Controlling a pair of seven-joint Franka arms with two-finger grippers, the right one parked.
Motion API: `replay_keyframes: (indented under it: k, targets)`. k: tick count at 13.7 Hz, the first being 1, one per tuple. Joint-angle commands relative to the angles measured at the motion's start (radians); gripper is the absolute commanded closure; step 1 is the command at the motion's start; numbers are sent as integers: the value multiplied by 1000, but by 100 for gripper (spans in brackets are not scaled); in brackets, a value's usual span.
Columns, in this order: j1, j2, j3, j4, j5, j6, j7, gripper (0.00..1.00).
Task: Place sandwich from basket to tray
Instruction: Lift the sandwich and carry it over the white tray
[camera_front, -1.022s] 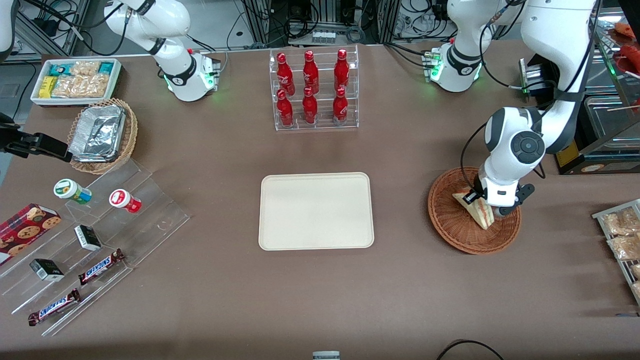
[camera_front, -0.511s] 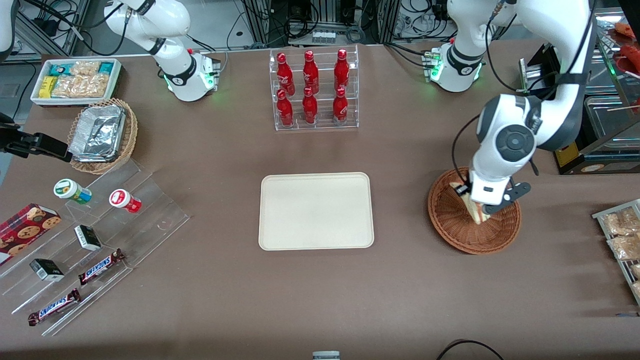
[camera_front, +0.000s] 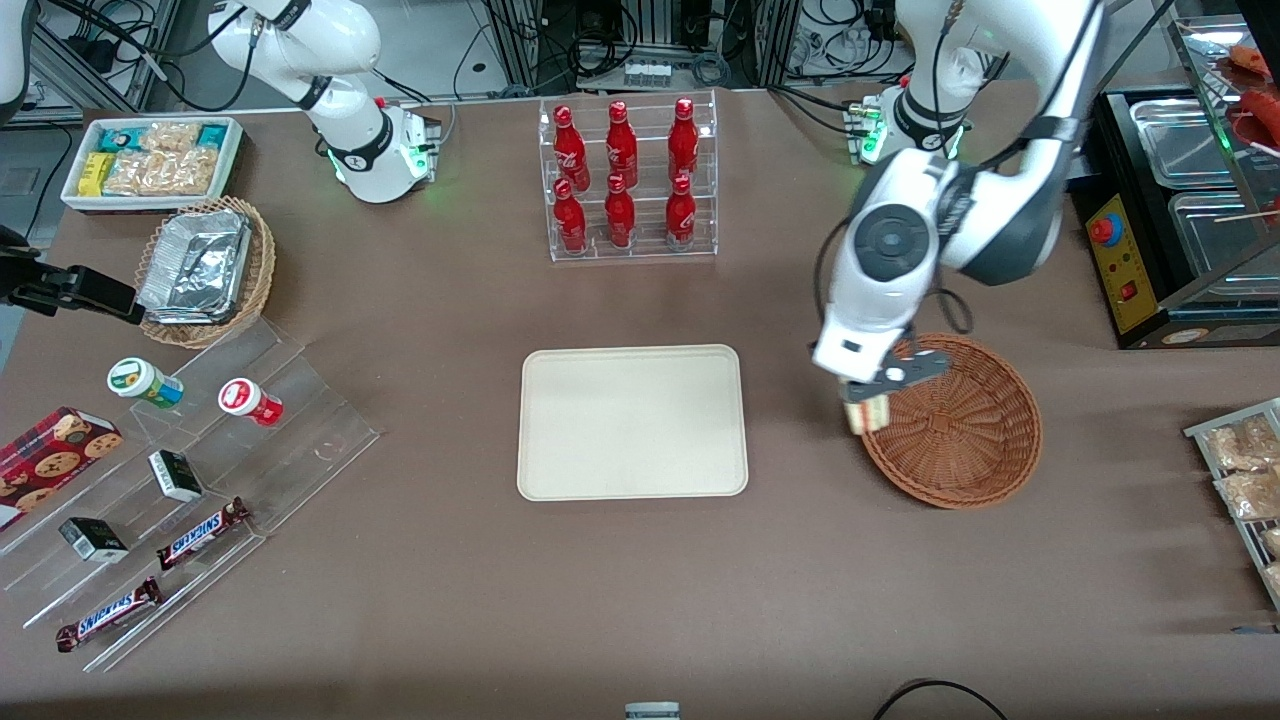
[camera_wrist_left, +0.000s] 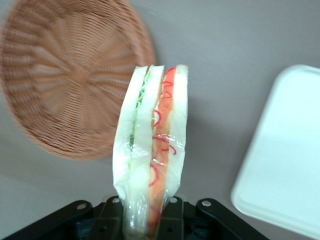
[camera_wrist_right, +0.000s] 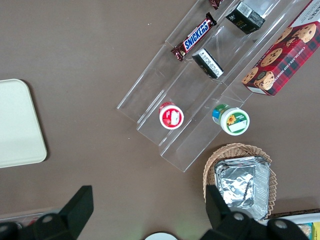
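— Tray (camera_front: 632, 422) first, going from the parked arm's end of the surface (camera_front: 640, 600): where does it sit?

— Flat on the surface, in the middle, nearer the front camera than the rack of red bottles (camera_front: 628, 180). Nothing lies on it. In my wrist view the tray (camera_wrist_left: 285, 165) shows as a pale rounded corner beside what I carry.

— And your tool?

— My tool (camera_front: 868, 398) hangs in the air between the tray and the basket (camera_front: 955, 425), just over the basket's rim on the side that faces the tray. Its fingers (camera_wrist_left: 172, 220) are clenched on the sandwich (camera_front: 866, 412), one on each bread face.

— How does the sandwich lie relative to the tool?

— It sticks straight out from between the fingers, lifted clear of the basket and touching nothing else. In the wrist view the sandwich (camera_wrist_left: 152, 155) stands edge-on, wrapped in clear film, with green filling on one side and red-pink strips on the other.

— The basket?

— On the surface toward my arm's end, upright, with only bare weave showing inside. The wrist view shows the basket (camera_wrist_left: 70, 80) below the sandwich and apart from it.
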Motion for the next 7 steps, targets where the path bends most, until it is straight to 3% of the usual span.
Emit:
replay_keyframes:
  k: [1, 3, 7]
  targets:
    - [-72, 133, 0, 166, -42, -20, 44, 100]
    - [-91, 202, -25, 244, -106, -14, 71, 100]
    - [-112, 346, -84, 386, -111, 13, 71, 100]
